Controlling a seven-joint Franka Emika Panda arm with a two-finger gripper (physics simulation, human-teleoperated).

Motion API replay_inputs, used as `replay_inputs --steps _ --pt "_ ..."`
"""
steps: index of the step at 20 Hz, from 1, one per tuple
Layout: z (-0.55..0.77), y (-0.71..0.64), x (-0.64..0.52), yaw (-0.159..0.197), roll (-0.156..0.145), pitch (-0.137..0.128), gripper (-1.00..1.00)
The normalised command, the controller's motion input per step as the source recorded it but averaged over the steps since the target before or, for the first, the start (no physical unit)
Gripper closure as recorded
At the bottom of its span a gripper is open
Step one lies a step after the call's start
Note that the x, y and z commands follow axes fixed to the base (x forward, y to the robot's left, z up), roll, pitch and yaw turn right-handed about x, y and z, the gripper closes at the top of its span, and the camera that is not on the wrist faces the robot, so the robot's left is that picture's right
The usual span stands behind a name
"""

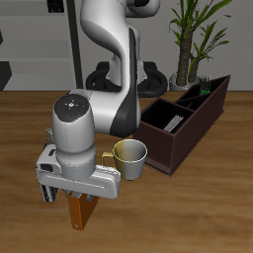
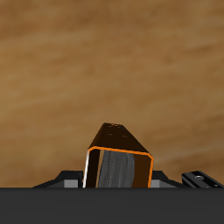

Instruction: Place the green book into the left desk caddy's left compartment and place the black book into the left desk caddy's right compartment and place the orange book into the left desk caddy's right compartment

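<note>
Orange book (image 1: 82, 210) — brownish cover, dark grey page edges — clamped in gripper (image 1: 79, 201).

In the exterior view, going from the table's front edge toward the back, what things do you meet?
orange book in the gripper → mug → left desk caddy → potted plant

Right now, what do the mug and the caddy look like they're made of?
The mug looks like glazed ceramic: pale yellowish, smooth, slightly shiny. The left desk caddy looks like dark maroon-brown painted wood or plastic, with flat matte walls; the render leaves that open.
</note>
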Motion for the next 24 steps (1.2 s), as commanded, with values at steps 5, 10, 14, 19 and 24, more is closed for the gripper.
replay_inputs --steps 5,10,14,19,24 --pt "0.25 -0.07 -0.21 -0.076 -0.030 -0.056 1.00" --pt "0.45 0.09 -0.24 -0.007 0.008 -0.062 1.00" --pt "0.59 0.20 -0.29 0.032 -0.012 -0.056 1.00" --pt "0.56 0.25 -0.33 0.017 -0.005 -0.096 1.00" --pt "0.49 0.14 -0.27 -0.010 -0.017 -0.048 1.00"
